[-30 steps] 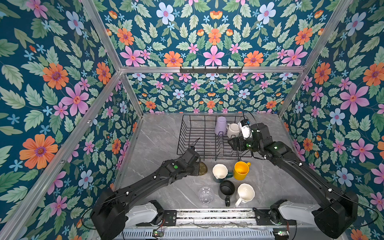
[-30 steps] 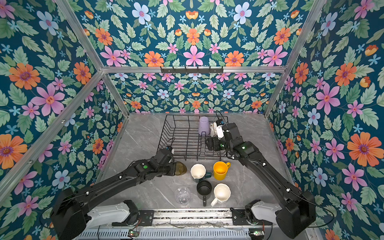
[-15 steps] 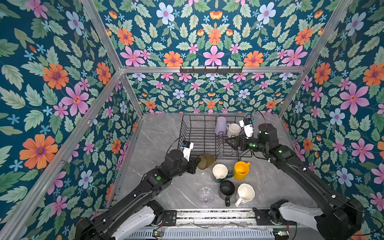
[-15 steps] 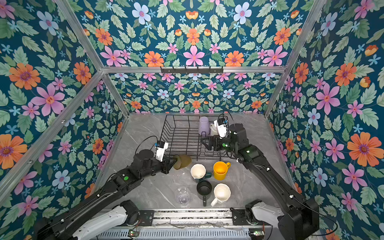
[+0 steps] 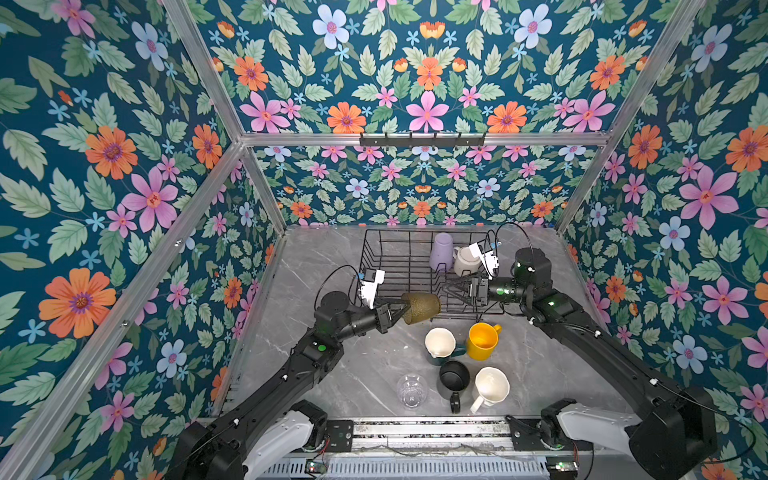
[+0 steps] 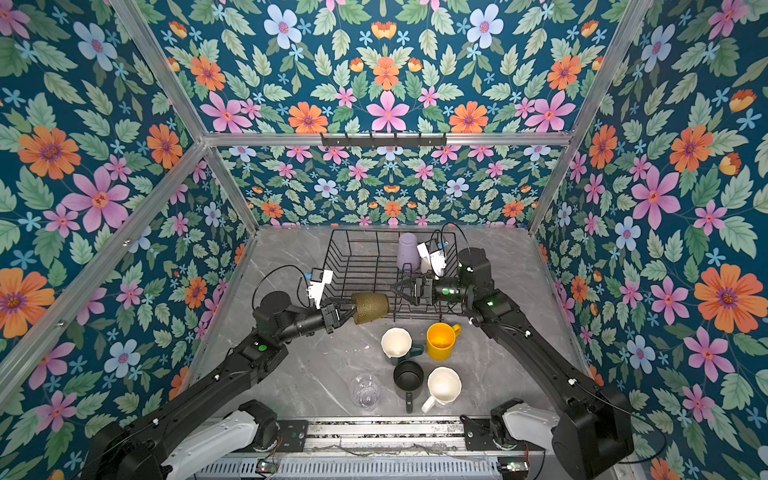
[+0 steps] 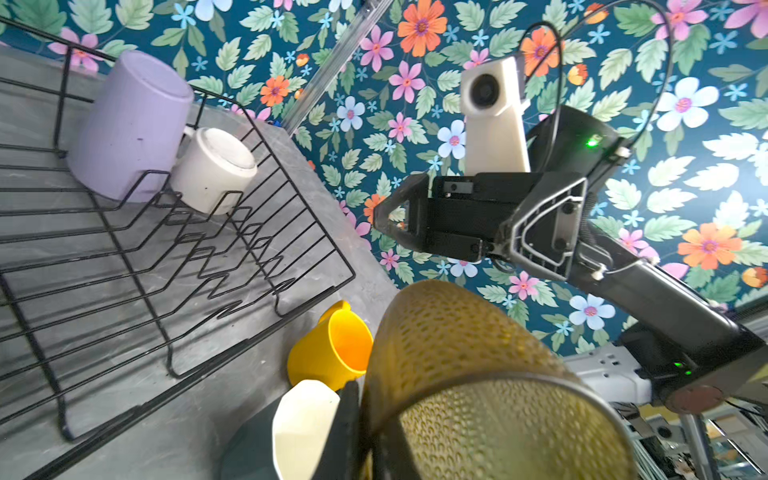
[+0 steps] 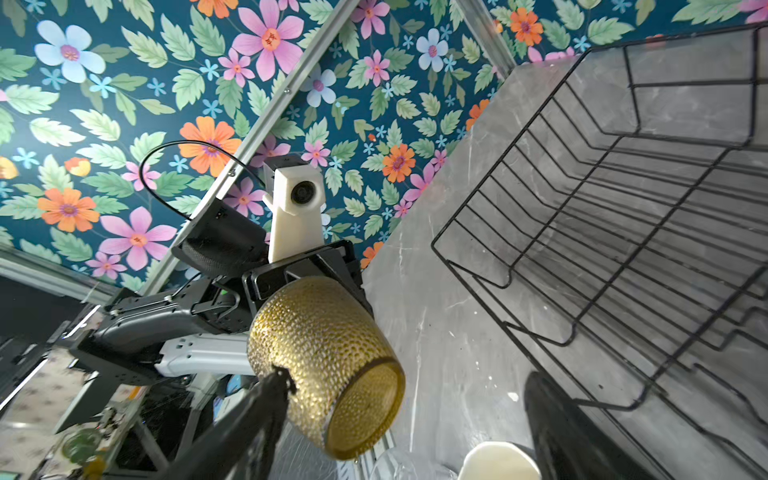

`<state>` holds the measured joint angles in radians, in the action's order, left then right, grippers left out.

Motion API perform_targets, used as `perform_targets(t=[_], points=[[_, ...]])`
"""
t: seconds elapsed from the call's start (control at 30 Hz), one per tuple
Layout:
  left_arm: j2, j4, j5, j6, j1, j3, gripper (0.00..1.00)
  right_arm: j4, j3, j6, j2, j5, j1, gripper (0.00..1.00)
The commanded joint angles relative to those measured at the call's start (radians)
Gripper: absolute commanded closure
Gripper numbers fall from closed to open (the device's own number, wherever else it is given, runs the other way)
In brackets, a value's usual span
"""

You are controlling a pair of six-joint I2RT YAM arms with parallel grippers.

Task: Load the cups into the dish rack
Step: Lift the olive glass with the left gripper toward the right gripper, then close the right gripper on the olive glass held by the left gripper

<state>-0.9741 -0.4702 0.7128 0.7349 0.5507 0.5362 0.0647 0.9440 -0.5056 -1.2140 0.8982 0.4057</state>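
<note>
— What's changed?
— Your left claw (image 5: 397, 311), clenched on the olive-amber glass (image 5: 422, 306), has lifted it; it juts ahead, beside the dish rack's (image 5: 363, 266) rim. Your right claw (image 5: 453, 291) gapes just beyond: likely a handover.

Up comes the olive-amber glass (image 5: 422, 307): the left hand (image 5: 399, 311) has lifted it off the tabletop (image 5: 311, 291) in front of the dish rack (image 5: 363, 257) and tipped it onto its side, base pointing right, level with the rack's near edge. Meanwhile the right hand (image 5: 449, 292) has stayed over the rack's right side, open jaws facing the glass's base.
</note>
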Motion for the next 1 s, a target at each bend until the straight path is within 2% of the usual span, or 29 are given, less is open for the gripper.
perform_targets(t=[0.0,0.17,0.57,0.97], points=[[-0.02,-0.132,0.057,0.04,-0.003,0.002,1.0,0.099,-0.003,-0.05,-0.021,0.101,0.003,0.12],[-0.047,-0.149,0.067,0.047,-0.004,0.011,1.0,0.133,-0.007,-0.057,-0.043,0.147,0.032,0.12],[-0.067,-0.168,0.077,0.058,-0.005,0.016,1.0,0.104,0.023,-0.028,-0.095,0.161,0.119,0.13],[-0.063,-0.188,0.083,0.07,-0.006,0.008,1.0,0.133,0.028,-0.046,-0.116,0.185,0.151,0.15]])
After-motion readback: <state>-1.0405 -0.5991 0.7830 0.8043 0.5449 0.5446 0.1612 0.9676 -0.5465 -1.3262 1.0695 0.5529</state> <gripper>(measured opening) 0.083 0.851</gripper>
